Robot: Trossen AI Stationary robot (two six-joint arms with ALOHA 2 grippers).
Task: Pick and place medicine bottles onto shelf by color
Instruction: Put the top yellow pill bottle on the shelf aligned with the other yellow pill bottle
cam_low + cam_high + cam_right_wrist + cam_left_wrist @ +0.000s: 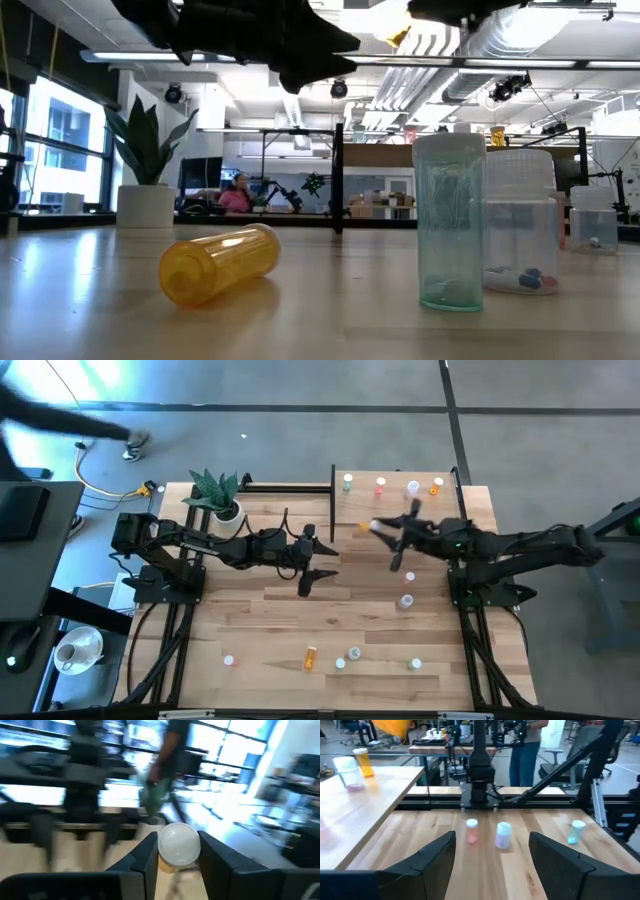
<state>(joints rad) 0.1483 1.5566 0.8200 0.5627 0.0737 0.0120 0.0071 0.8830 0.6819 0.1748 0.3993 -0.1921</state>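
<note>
While the right end effector (376, 527) is holding an orange bottle (178, 847) over the shelf (350, 510), the left end effector (318, 565) is waiting partly open; next, lowering beside the orange one (437, 486) ahead.

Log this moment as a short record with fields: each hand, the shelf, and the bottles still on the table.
left hand: open, empty, over the table's middle
right hand: shut on an orange bottle, white cap towards the wrist camera, held above the shelf
shelf contents: four upright bottles along its far edge, green bottle, red bottle, clear bottle, orange shelf bottle
table: lying orange bottle near the front edge, several others upright around it
plant pot: far left corner
</note>
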